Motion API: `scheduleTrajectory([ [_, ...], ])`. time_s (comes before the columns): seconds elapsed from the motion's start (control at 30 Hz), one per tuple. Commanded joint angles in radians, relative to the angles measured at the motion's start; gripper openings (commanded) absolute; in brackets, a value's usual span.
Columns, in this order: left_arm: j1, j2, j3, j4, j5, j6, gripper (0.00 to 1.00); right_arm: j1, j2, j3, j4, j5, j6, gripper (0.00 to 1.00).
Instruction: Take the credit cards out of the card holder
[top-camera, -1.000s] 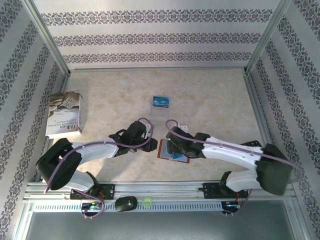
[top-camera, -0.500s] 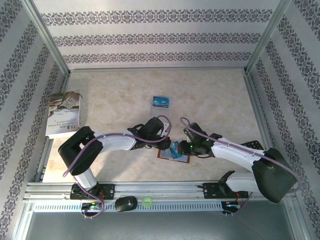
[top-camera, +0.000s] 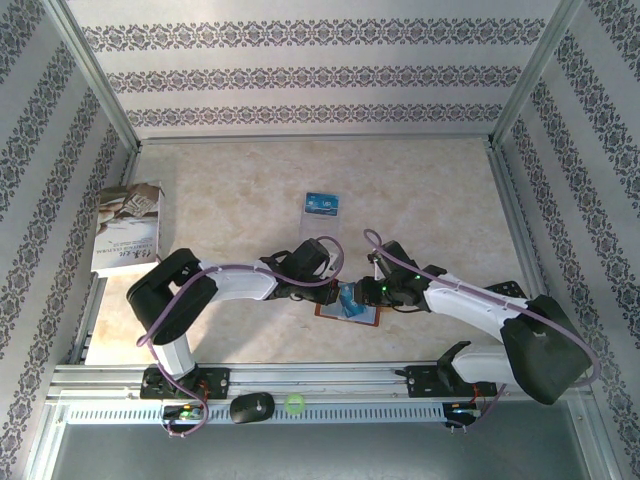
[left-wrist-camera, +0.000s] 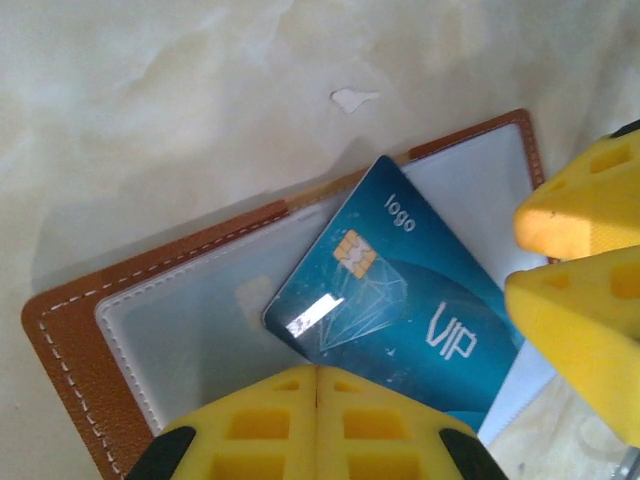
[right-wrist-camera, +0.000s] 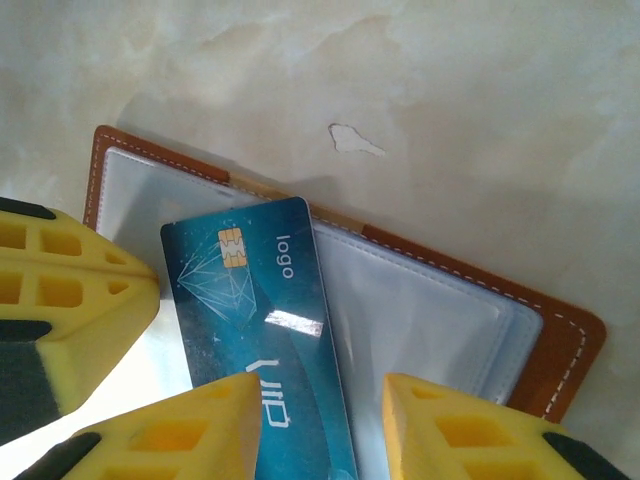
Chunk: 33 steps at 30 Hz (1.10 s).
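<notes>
Marbled tabletop (top-camera: 420, 190), credit card (left-wrist-camera: 400, 300) diagonal across card holder (left-wrist-camera: 70, 340), left tool (left-wrist-camera: 316, 372) together, right tool (right-wrist-camera: 322, 385) unclear

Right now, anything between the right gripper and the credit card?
Nothing visible. The credit card lies partly out of the card holder, its end between the fingers of the right gripper. The left gripper, shut, sits beside the card, not across it.

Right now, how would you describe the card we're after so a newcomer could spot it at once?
At the near middle of the table a brown leather card holder lies open. The card lies slanted across its clear pockets. It is dark blue with a gold chip, "logo" and "VIP"; the other blue card sits farther back, away from the holder.
</notes>
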<state>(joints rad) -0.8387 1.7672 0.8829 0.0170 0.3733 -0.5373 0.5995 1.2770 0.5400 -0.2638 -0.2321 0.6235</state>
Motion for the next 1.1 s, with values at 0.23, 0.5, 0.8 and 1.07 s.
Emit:
scheduleTrajectory([
  [0.23, -0.011, -0.069, -0.001, -0.054, -0.032, 0.015, 0.02, -0.014, 0.014, -0.003, 0.022, -0.024, -0.012, 0.36],
  [0.5, -0.013, -0.019, 0.035, -0.011, -0.004, 0.005, 0.00, -0.014, 0.008, -0.003, 0.021, -0.027, -0.015, 0.36],
  [0.8, -0.007, 0.042, 0.037, -0.027, -0.055, 0.023, 0.00, -0.014, 0.030, 0.001, 0.030, -0.048, -0.021, 0.35],
  [1.07, -0.005, 0.052, 0.018, -0.038, -0.060, 0.023, 0.00, -0.016, 0.078, 0.011, 0.040, -0.051, -0.016, 0.35],
])
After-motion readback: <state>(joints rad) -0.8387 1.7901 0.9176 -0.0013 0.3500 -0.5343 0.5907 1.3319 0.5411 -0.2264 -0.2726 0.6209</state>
